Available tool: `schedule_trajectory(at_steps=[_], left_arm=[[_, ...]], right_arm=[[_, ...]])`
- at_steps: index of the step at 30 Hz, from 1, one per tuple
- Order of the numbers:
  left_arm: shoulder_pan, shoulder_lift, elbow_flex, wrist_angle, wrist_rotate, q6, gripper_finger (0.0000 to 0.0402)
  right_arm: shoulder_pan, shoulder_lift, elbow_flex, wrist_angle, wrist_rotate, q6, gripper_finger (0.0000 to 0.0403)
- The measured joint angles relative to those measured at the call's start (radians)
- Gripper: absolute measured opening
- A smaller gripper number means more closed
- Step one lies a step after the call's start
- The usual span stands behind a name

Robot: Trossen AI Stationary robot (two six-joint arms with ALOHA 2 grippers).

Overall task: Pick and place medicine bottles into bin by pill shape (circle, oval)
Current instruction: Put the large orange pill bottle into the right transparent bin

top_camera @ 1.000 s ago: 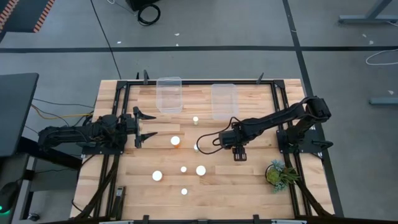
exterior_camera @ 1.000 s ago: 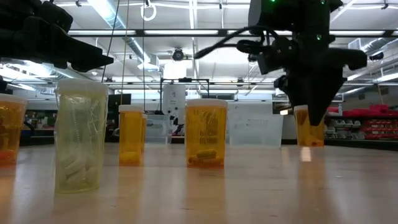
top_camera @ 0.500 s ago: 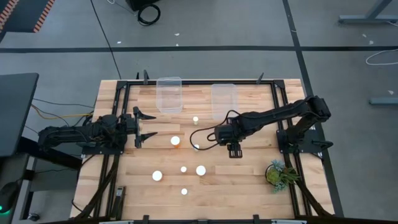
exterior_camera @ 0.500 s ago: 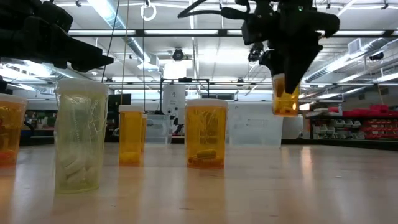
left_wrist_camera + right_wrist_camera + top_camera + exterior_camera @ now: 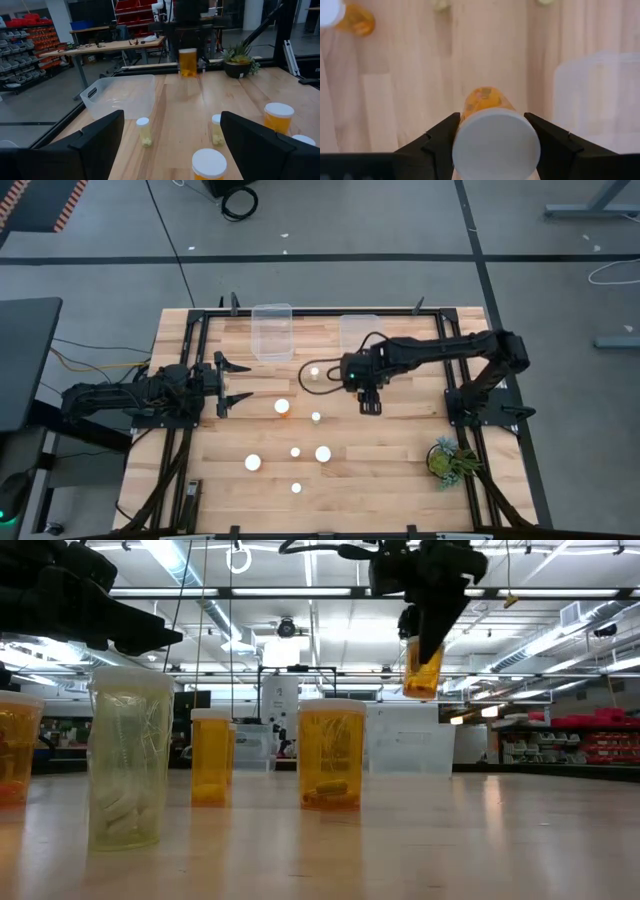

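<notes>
Right gripper [image 5: 358, 372] — clamped by the cap on one pill bottle [image 5: 422, 668], carried high above the table so it clears the standing bottles [image 5: 331, 754], near the two clear bins [image 5: 359, 338]. Left gripper [image 5: 232, 381] — fingers apart, waiting at the table's left edge.

My right gripper [image 5: 362, 372] hangs above the middle of the table [image 5: 400, 465], with a medicine bottle [image 5: 423, 668] between its fingers, lifted off the surface. Two bins stand side by side at the far edge: the left bin [image 5: 272, 332] and the right bin [image 5: 359, 337], the second just behind this gripper. My left gripper [image 5: 232, 379] waits at the left side. Seven bottles [image 5: 283, 407] stand between the arms and nearer the front. A potted plant [image 5: 447, 459] sits at the front right.
</notes>
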Motion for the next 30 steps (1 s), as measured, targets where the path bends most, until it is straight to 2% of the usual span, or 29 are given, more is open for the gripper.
schedule_trajectory(at_steps=[14,30], left_arm=[[0.000,0.000,0.000,0.000,0.000,0.000,0.0341],[0.000,0.000,0.000,0.000,0.000,0.000,0.0341]], right_arm=[[-0.215,0.000,0.033,-0.008,0.006,-0.077,0.0218],[-0.427,0.000,0.033,0.008,0.032,-0.071,0.0218]])
